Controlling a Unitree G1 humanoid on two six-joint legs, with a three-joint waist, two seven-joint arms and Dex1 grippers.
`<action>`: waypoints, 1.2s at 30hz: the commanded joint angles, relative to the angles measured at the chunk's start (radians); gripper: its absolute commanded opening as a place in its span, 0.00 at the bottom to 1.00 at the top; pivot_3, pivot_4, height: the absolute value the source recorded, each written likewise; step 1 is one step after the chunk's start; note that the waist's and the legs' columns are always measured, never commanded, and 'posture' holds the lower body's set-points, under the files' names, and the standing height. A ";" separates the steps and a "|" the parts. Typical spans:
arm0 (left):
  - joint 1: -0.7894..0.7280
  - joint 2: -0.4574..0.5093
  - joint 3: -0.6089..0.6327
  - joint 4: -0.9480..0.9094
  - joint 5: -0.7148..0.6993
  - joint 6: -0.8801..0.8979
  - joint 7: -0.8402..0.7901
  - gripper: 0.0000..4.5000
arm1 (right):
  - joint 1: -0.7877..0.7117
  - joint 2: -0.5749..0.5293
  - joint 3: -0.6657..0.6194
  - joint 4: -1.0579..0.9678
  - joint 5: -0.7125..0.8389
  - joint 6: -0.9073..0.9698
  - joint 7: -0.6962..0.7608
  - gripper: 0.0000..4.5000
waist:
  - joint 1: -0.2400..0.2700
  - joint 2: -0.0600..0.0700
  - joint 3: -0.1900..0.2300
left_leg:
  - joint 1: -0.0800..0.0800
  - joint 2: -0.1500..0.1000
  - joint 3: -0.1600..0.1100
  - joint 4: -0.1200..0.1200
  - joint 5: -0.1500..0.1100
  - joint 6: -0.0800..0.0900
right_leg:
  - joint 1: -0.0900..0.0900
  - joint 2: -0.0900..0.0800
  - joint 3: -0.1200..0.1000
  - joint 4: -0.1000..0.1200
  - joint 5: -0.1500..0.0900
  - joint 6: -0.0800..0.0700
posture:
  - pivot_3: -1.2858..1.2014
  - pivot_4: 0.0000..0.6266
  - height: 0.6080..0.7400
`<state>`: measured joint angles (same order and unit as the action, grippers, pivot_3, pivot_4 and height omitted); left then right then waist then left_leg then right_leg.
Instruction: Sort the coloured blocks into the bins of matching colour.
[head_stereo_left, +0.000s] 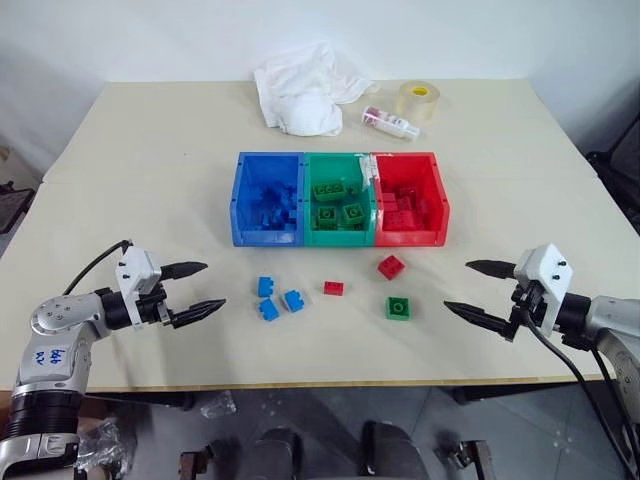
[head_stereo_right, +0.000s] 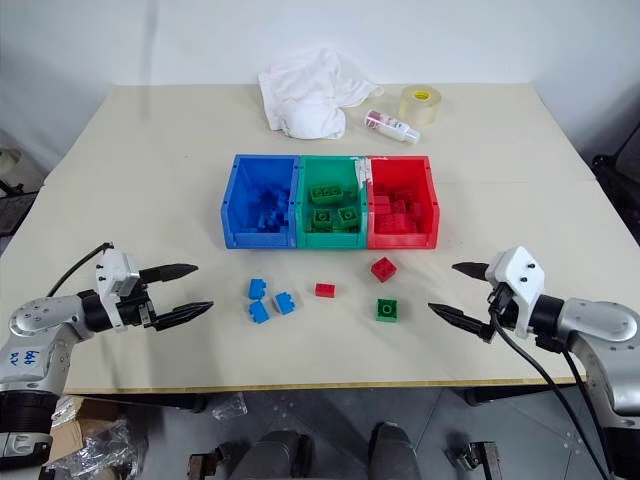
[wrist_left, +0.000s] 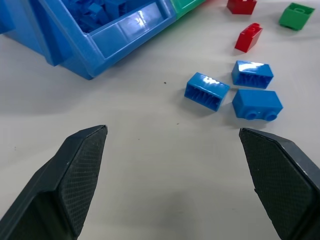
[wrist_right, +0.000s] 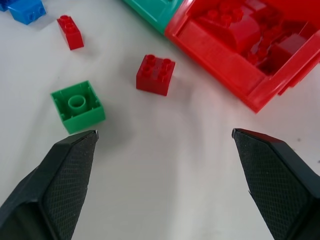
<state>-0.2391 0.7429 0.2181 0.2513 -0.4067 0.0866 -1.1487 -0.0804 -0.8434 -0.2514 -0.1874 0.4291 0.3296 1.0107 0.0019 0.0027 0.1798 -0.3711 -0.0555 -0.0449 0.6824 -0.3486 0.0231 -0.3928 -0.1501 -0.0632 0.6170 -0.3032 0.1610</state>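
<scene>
Six loose blocks lie on the table (head_stereo_left: 150, 150) just in front of the bins (head_stereo_left: 340, 199): 3 blue blocks (head_stereo_left: 278, 298) nearest the L gripper (head_stereo_left: 195, 290), red 2x2 (head_stereo_left: 391, 266), small red (head_stereo_left: 333, 288) and green block (head_stereo_left: 398, 307) toward the R gripper (head_stereo_left: 478, 290). Both grippers are spread wide, empty. The bin row runs left-right. L wrist view shows two blue blocks (wrist_left: 206, 91) tipped, hollow sides out.

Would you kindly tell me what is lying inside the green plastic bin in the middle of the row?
The green open-top plastic bin holds at least three green studded toy bricks, the front two hollow side up. Its front wall hides the floor nearest the robot, so any bricks there are covered.
</scene>
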 joint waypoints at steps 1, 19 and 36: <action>-0.020 0.001 0.000 -0.001 0.004 -0.016 0.002 1.00 | -0.021 -0.011 -0.024 -0.003 0.006 -0.008 -0.008 1.00 | 0.000 0.000 0.000 | 0.000 0.000 0.000 0.000 0.000 0.000 | 0.000 0.000 0.000 0.000 0.000 0.000 | 0.52 0.24 1.00; -0.076 -0.037 -0.017 0.072 -0.003 -0.052 -0.031 1.00 | 0.192 -0.152 -0.198 -0.070 0.032 0.112 0.070 1.00 | 0.017 0.000 0.000 | 0.000 0.000 0.001 0.001 0.000 0.000 | 0.001 0.000 0.000 -0.001 0.000 0.000 | 0.52 0.24 1.00; 0.042 -0.085 0.025 -0.060 -0.051 -0.069 -0.009 1.00 | -0.255 -0.029 0.345 0.046 -0.100 0.112 0.130 1.00 | 0.015 0.000 0.000 | -0.001 0.000 -0.001 0.000 0.000 0.000 | 0.001 0.000 -0.001 -0.004 0.000 0.000 | 0.52 0.24 1.00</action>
<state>-0.2095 0.6618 0.2223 0.2364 -0.4334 0.0222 -1.1646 -0.3215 -0.8789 0.0711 -0.1623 0.3546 0.4680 1.1199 0.0174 0.0026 0.1798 -0.3719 -0.0552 -0.0454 0.6829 -0.3486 0.0232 -0.3921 -0.1501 -0.0641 0.6129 -0.3031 0.1610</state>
